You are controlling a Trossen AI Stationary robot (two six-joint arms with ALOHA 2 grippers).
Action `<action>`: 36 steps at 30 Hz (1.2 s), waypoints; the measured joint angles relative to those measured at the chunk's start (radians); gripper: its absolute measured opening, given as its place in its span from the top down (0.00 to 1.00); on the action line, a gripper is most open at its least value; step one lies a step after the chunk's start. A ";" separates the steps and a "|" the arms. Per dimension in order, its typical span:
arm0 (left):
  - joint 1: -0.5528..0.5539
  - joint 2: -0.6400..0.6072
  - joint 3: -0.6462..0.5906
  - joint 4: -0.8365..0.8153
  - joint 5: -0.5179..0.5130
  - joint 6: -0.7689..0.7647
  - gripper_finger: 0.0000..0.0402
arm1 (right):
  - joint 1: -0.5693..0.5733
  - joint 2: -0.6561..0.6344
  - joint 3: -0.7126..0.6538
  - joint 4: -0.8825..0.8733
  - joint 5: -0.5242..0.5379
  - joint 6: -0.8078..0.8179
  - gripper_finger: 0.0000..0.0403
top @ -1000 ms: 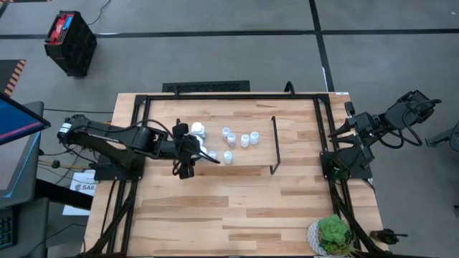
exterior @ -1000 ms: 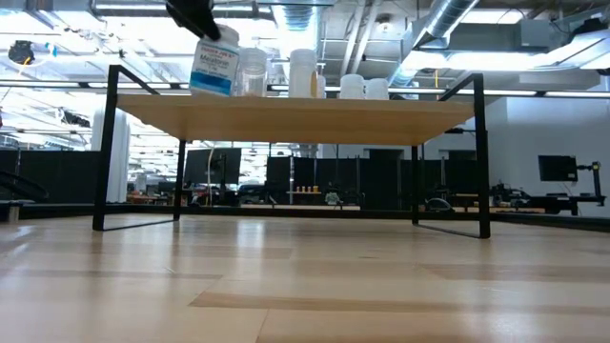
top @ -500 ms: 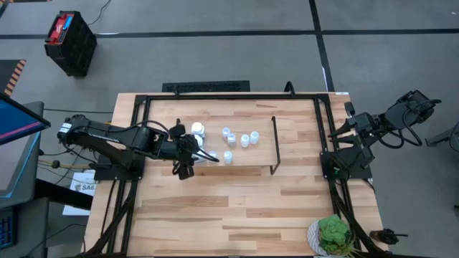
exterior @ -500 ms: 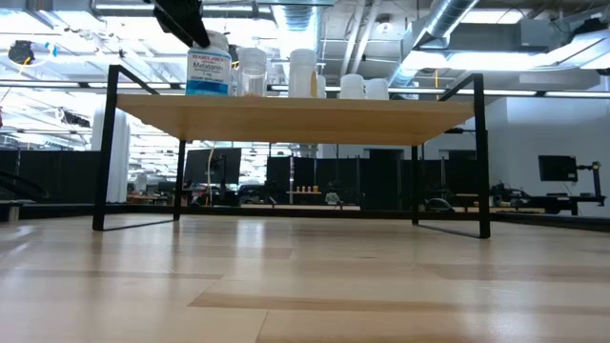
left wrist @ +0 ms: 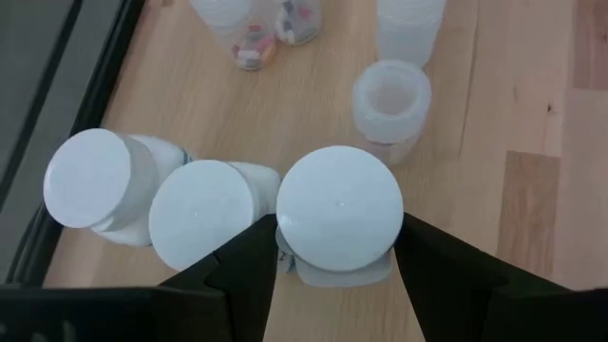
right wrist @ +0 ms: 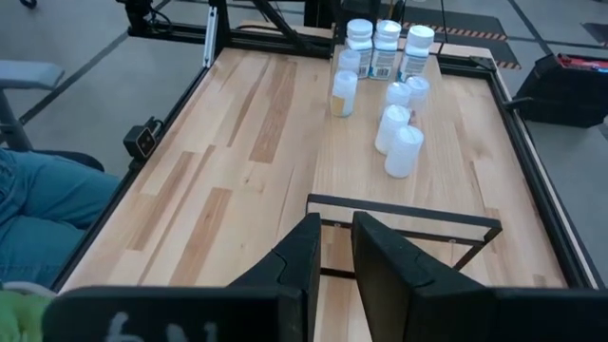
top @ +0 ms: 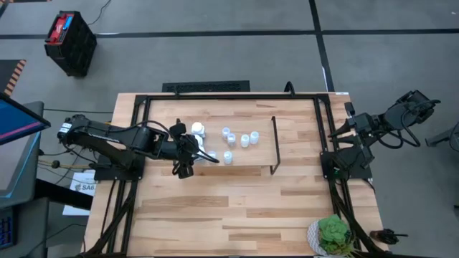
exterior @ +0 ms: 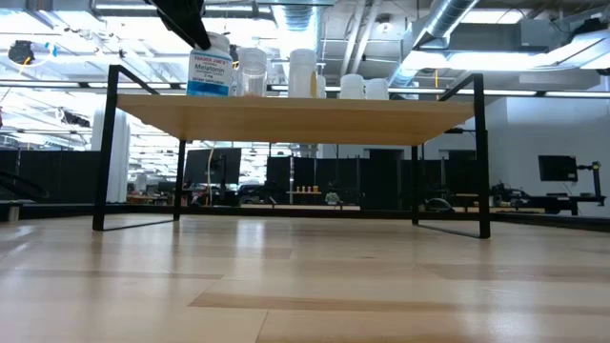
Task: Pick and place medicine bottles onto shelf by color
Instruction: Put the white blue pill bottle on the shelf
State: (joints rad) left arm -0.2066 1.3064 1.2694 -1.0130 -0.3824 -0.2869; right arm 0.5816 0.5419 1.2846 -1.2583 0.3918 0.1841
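Left gripper [left wrist: 337,261] over the shelf [exterior: 295,116], jaws clamped on a white bottle [left wrist: 339,211] (two more white ones just beside). Right gripper [right wrist: 332,249] parked off the counter [top: 244,204], jaws slightly apart, holding nothing.

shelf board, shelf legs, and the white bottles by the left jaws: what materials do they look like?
Shelf board: light wood, matte, with visible grain in the right wrist view.
Shelf legs: thin black rods, probably painted metal.
White bottles: opaque white, smooth caps, likely plastic; one in the low view carries a blue-and-white paper-looking label.
Left gripper has its jaws on either side of one of them.
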 joint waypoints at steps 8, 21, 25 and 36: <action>0.000 0.000 0.000 0.000 0.001 -0.005 0.51 | 0.000 -0.017 -0.010 0.053 0.000 -0.043 0.79; 0.000 0.000 0.000 0.002 0.002 -0.025 0.51 | -0.007 -0.410 -0.884 1.189 0.103 -0.497 0.79; 0.000 0.000 0.000 0.003 0.002 -0.040 0.51 | -0.053 -0.465 -1.127 1.441 0.192 -0.496 0.79; 0.000 0.000 0.000 0.041 0.002 -0.013 0.51 | -0.329 -0.539 -1.257 1.446 0.113 -0.396 0.79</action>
State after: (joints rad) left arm -0.2066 1.3064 1.2694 -0.9722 -0.3801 -0.2996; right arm 0.2522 0.0029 0.0280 0.1880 0.5046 -0.2119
